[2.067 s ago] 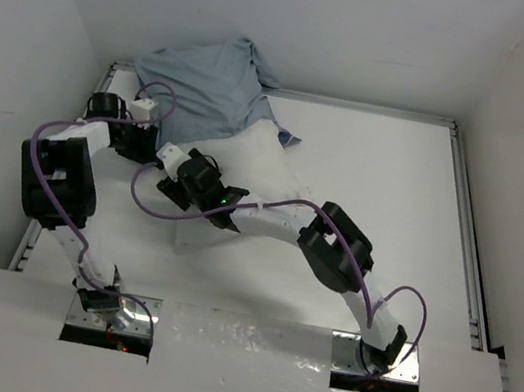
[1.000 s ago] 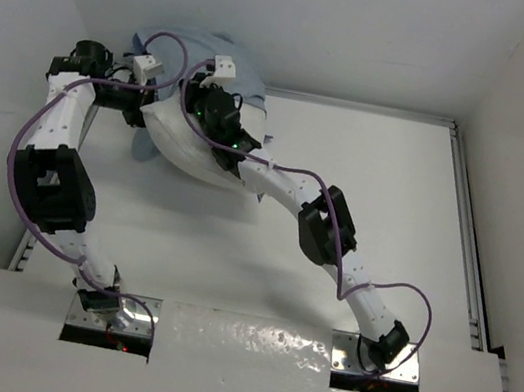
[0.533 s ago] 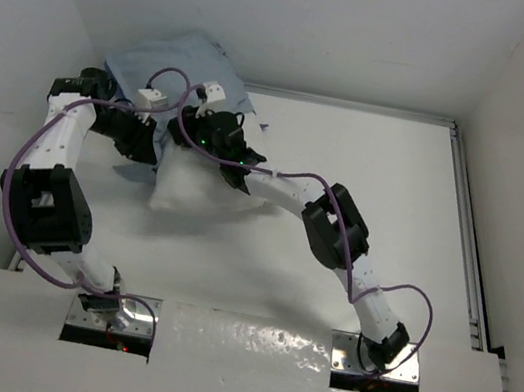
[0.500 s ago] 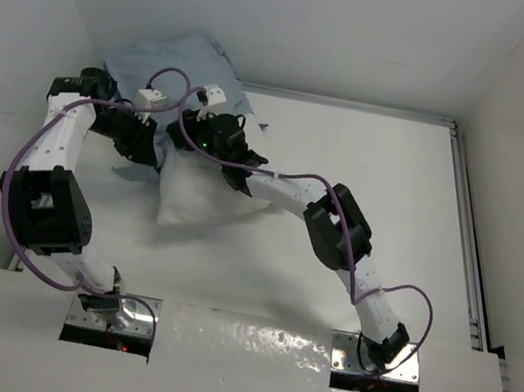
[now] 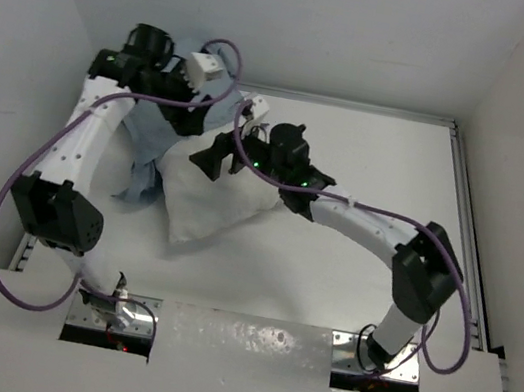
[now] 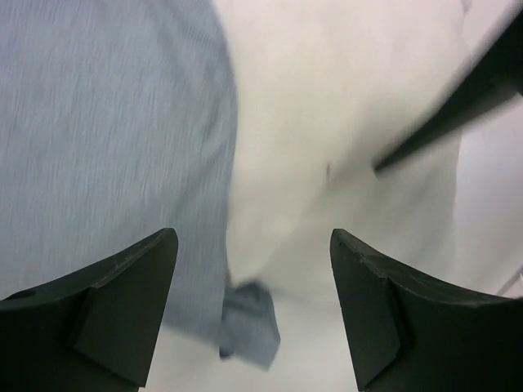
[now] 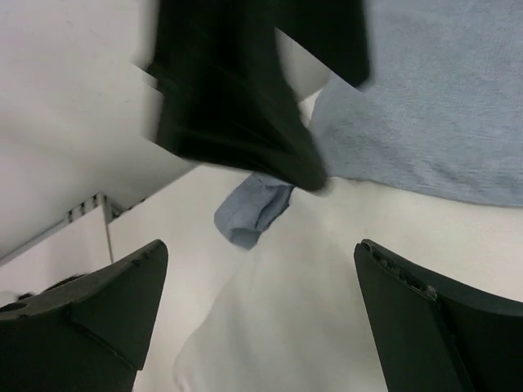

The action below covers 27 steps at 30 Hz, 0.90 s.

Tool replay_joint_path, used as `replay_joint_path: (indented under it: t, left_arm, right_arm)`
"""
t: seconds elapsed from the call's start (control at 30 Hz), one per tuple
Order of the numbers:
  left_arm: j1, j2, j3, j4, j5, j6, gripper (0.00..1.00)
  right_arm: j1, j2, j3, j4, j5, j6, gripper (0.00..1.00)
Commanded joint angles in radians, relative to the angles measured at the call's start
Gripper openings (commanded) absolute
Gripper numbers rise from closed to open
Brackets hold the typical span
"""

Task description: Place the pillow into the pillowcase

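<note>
1. Left arm: reaches to the far-left corner of the desk (image 5: pixel 379 166). The left gripper (image 6: pixel 252 253) is above the fabric with both fingers spread apart. Nothing is between them.
2. Pillowcase (image 5: pixel 156 137): bunched in the far-left corner, grey-blue side showing. 1 loose corner hangs toward the near side, beside the pillow's left edge.
3. Pillow (image 5: pixel 215 203): lies on the desk left of centre, just right of the pillowcase. Most of its white surface is uncovered. The blue cloth overlaps its far end; whether that end is inside the opening cannot be determined.
4. Right arm: extends from the near-right base across the desk to the pillow's far end. The right gripper (image 7: pixel 260 253) is above the pillow, fingers wide apart, holding nothing. The 2 grippers are close together.
</note>
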Motion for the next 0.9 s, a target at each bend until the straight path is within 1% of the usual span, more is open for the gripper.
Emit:
replay_joint_path:
  t: [0.0, 0.03, 0.07, 0.13, 0.17, 0.27, 0.33, 0.43, 0.47, 0.5, 0.57, 0.67, 0.73, 0.77, 0.83, 0.87]
  left_arm:
    - [-0.148, 0.091, 0.043, 0.239, -0.242, -0.190, 0.74]
    - [-0.158, 0.120, 0.096, 0.258, -0.269, -0.231, 0.74]
    - [-0.180, 0.189, 0.133, 0.267, -0.321, -0.250, 0.75]
    - [-0.204, 0.260, 0.237, 0.267, -0.373, -0.282, 0.77]
    - [-0.218, 0.316, 0.260, 0.284, -0.430, -0.290, 0.79]
    - [-0.273, 0.389, 0.302, 0.348, -0.533, -0.290, 0.83]
    - [-0.280, 0.413, 0.306, 0.371, -0.546, -0.290, 0.83]
    - [-0.281, 0.447, 0.302, 0.370, -0.518, -0.284, 0.83]
    - [-0.281, 0.456, 0.296, 0.356, -0.488, -0.280, 0.82]
    - [-0.281, 0.457, 0.288, 0.351, -0.472, -0.277, 0.82]
    - [-0.281, 0.453, 0.256, 0.356, -0.432, -0.274, 0.82]
    - [-0.281, 0.463, 0.231, 0.367, -0.435, -0.279, 0.78]
    - [-0.281, 0.475, 0.231, 0.368, -0.461, -0.277, 0.59]
    - [-0.280, 0.486, 0.233, 0.370, -0.467, -0.277, 0.37]
    - [-0.280, 0.493, 0.242, 0.370, -0.464, -0.282, 0.14]
    - [-0.280, 0.492, 0.245, 0.368, -0.455, -0.282, 0.00]
  right_arm:
    - [-0.091, -0.097, 0.016, -0.202, -0.113, -0.028, 0.95]
    - [-0.122, -0.109, 0.024, -0.231, -0.159, -0.013, 0.95]
    - [-0.191, -0.114, 0.021, -0.257, -0.180, 0.021, 0.97]
    - [-0.257, -0.117, 0.004, -0.266, -0.196, 0.045, 0.98]
    - [-0.309, -0.114, 0.000, -0.263, -0.194, 0.056, 0.99]
    - [-0.378, -0.080, -0.005, -0.231, -0.197, 0.068, 0.99]
    - [-0.401, -0.047, 0.003, -0.193, -0.214, 0.094, 0.99]
    - [-0.447, 0.029, -0.003, -0.043, -0.272, 0.218, 0.99]
    - [-0.457, 0.070, -0.004, 0.040, -0.285, 0.248, 0.99]
    - [-0.458, 0.093, 0.001, 0.069, -0.294, 0.277, 0.99]
    - [-0.448, 0.160, 0.047, 0.076, -0.296, 0.279, 0.99]
    - [-0.441, 0.229, 0.095, 0.099, -0.263, 0.324, 0.99]
    - [-0.440, 0.291, 0.111, 0.113, -0.227, 0.361, 0.99]
    - [-0.437, 0.309, 0.122, 0.110, -0.222, 0.369, 0.99]
    - [-0.423, 0.361, 0.147, 0.104, -0.223, 0.366, 0.99]
    - [-0.414, 0.375, 0.151, 0.102, -0.226, 0.349, 0.99]
